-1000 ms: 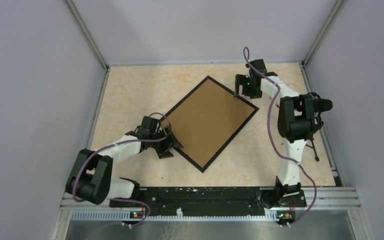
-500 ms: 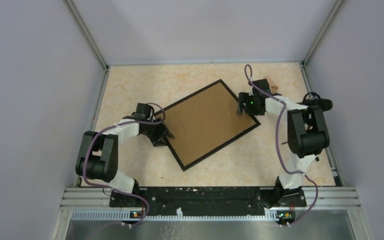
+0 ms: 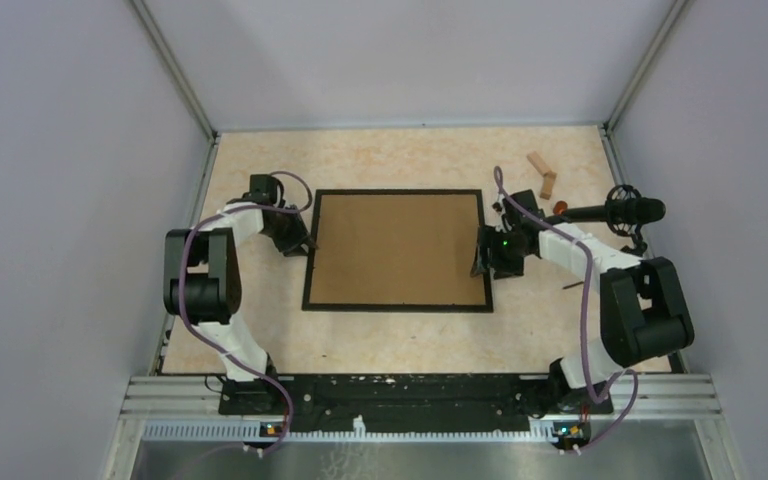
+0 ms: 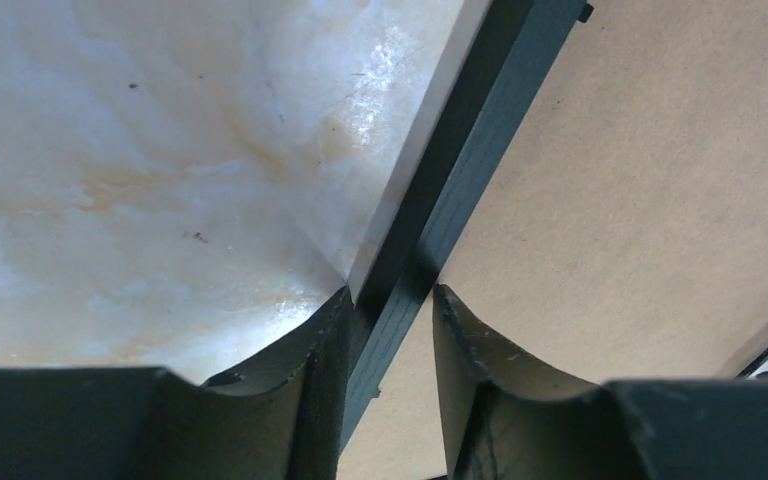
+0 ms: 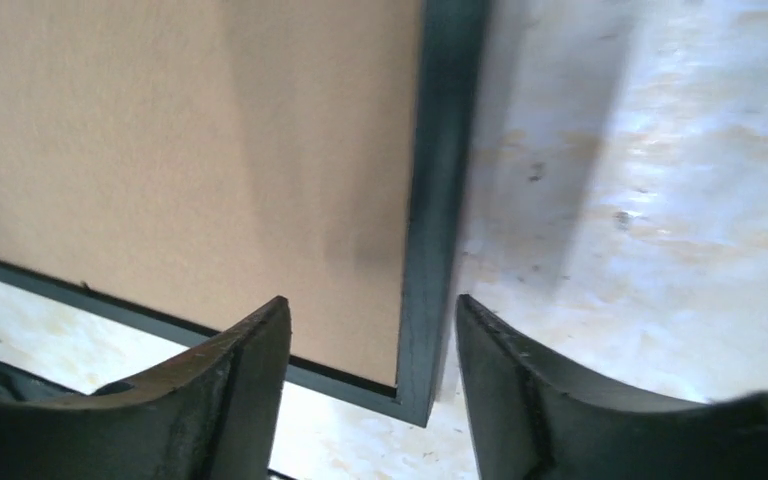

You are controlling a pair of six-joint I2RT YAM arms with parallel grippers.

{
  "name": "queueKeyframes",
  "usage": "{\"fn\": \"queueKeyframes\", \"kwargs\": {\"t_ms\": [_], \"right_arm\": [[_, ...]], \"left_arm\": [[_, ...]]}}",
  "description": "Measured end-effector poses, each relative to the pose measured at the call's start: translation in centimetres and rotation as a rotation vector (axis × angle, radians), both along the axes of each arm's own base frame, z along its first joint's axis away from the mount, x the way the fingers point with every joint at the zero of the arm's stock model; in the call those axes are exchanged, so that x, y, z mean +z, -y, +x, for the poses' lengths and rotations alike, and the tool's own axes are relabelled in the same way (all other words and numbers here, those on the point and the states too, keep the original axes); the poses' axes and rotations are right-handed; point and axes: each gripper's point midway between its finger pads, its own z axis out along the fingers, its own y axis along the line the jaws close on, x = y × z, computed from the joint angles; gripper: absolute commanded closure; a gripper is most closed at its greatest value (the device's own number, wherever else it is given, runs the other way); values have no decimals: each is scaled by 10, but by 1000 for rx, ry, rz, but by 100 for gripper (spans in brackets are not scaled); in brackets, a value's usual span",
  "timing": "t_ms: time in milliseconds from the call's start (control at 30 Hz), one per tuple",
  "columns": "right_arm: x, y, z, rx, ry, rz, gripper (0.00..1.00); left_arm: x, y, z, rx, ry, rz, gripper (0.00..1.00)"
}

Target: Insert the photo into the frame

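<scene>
Surroundings: two small wooden blocks [image 3: 543, 172] lie touching each other near the far right corner of the table [image 3: 400, 330]. Just nearer than the blocks is a small orange item [image 3: 560, 207], too small to identify. Beside it a black microphone-like cylinder [image 3: 615, 211] stands on a thin stand at the right edge, just beyond the right arm's forearm. A small dark fleck [image 3: 572, 285] lies near that arm. Nothing rests on the board or between the two arms.

Task item: the frame [image 3: 397, 250] lies flat at mid-table, brown back uppermost, its sides square to the table edges. Its front faces the table, so whatever sits under the board is hidden.

End effectors: the left gripper [image 4: 390, 295] straddles the frame's left rim near its middle. One finger [image 4: 325, 370] touches the black rim and the other [image 4: 460, 370] sits close over the board (a sliver of board shows between them). Whether the rim is actually pinched cannot be told. The right gripper [image 5: 372, 305] straddles the right rim near the near corner, fingers spread, with clear gaps on both sides.

Limits: both wrist views crop the frame.
</scene>
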Motion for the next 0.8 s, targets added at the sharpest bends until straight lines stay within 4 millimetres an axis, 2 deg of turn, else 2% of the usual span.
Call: {"fn": "queueKeyframes", "kwargs": {"t_ms": [167,300,500,800], "right_arm": [[13,19,25,-52,-8,4,53],[17,19,39,-24,10,-18,60],[4,26,31,-6,-40,-61,65],[-5,31,31,-8,-65,-74,72]], "left_arm": [[-2,-4,-1,-21,10,-17,65],[-1,-3,-2,-43,22,-25,59],[1,-3,-3,-55,62,-15,60],[-1,-4,-5,-66,74,-1,77]]}}
